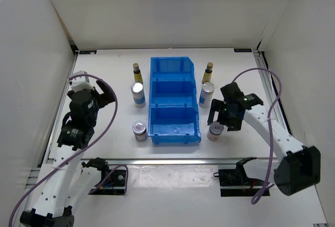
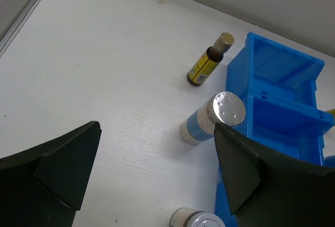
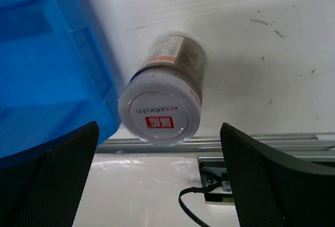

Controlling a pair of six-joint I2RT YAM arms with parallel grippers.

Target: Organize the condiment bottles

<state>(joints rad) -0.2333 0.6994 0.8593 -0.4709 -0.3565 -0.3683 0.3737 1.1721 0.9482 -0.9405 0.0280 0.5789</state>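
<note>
Short jar (image 3: 166,99), red-marked lid, print unreadable, below spread right end effector (image 3: 159,148), 3 o'clock of blue bin (image 1: 175,139). Left end effector (image 2: 157,154) spread.

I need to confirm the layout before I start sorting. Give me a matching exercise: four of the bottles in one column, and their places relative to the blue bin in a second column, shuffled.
Things:
1. left amber bottle
2. left white cylinder
3. left short jar
4. right short jar

Places:
A. by the blue bin's near right corner, below the open right pincer
B. left of the far compartment
C. left of the near compartment
D. left of the middle compartment

Pairs: 1-B, 2-D, 3-C, 4-A.
</note>
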